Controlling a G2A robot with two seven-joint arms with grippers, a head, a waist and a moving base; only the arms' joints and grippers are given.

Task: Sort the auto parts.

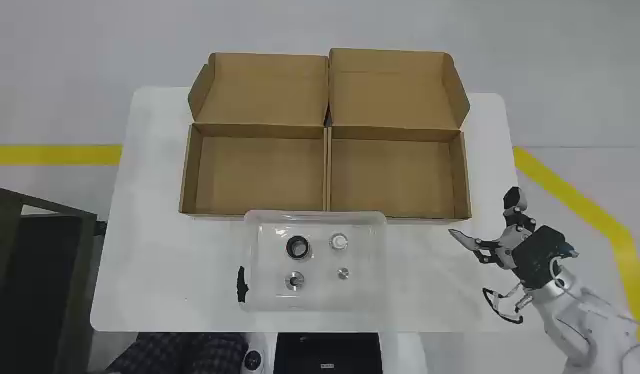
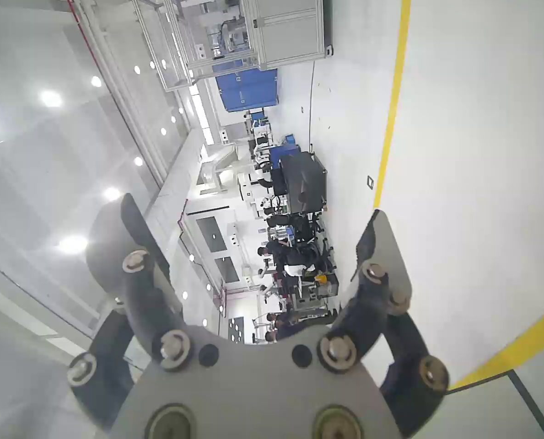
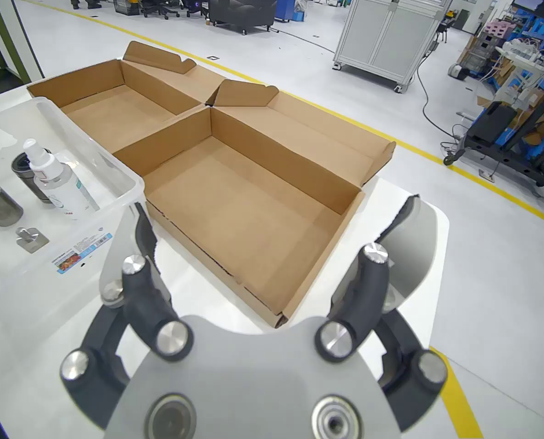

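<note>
Nothing is sorted yet: four parts are sitting in the clear bin, cardboard boxes lying empty, right gripper hovering spread at lower right.

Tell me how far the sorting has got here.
Done: nothing; both cardboard boxes are empty. In hand: nothing; the right gripper and left gripper are open and empty. To do: all four items in the clear bin need sorting.
</note>
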